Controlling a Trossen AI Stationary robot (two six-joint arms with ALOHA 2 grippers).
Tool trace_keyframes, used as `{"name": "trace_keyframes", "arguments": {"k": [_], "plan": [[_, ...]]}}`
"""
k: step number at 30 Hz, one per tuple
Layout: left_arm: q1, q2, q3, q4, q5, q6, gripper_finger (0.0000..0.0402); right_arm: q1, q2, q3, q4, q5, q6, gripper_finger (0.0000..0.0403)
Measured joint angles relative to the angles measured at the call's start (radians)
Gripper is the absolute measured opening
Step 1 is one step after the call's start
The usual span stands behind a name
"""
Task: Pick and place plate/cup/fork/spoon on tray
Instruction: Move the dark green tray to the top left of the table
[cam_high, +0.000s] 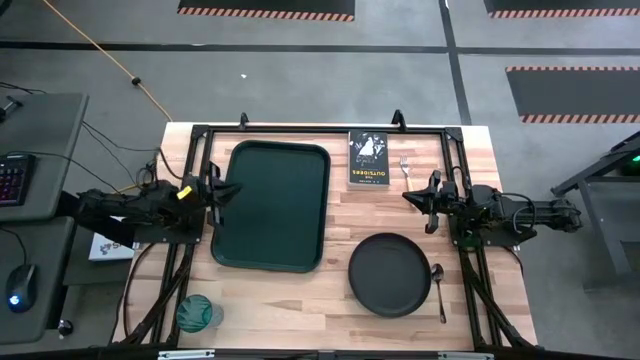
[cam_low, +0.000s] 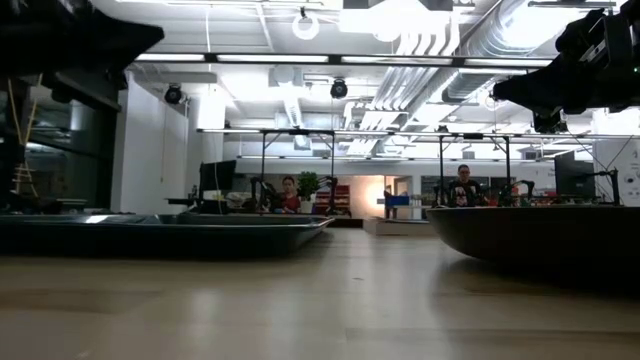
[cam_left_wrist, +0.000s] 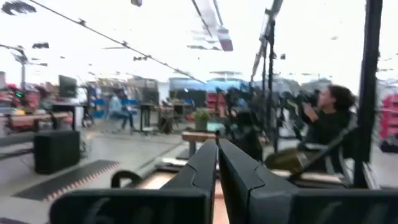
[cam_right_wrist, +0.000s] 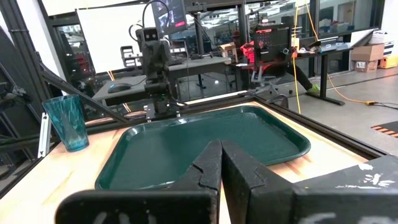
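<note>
The dark green tray lies flat on the table's left half and shows in the right wrist view. The black plate lies at the near right. The spoon lies just right of the plate. The fork lies at the far right beside a black book. The teal cup stands upright at the near left corner. My left gripper is shut and empty over the tray's left rim. My right gripper is shut and empty, above the table between fork and plate.
A small black book with white print lies at the far edge between tray and fork. A black frame runs around the table's sides. Bare wood lies between the tray and the plate. People sit in the room beyond the table.
</note>
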Motion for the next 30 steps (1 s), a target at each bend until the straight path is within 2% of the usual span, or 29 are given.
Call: {"name": "trace_keyframes", "arguments": {"k": [6,11,16,21,27,30], "plan": [[0.0,0.179,0.146,-0.081,-0.055,0.054,0.0075,0.0,0.0,0.0,0.0,0.0,0.0,0.0],[0.012,0.407,0.325,-0.19,-0.255,0.086,0.0138,0.0,0.0,0.0,0.0,0.0,0.0,0.0],[0.069,0.663,0.513,-0.349,-0.331,0.052,0.018,0.0,0.0,0.0,0.0,0.0,0.0,0.0],[0.158,0.882,0.646,-0.467,-0.323,-0.032,0.0193,0.0,0.0,0.0,0.0,0.0,0.0,0.0],[0.254,1.054,0.689,-0.49,-0.149,-0.169,0.0191,0.0,0.0,0.0,0.0,0.0,0.0,0.0],[0.288,1.119,0.689,-0.496,-0.098,-0.225,0.0191,0.0,0.0,0.0,0.0,0.0,0.0,0.0]]}}
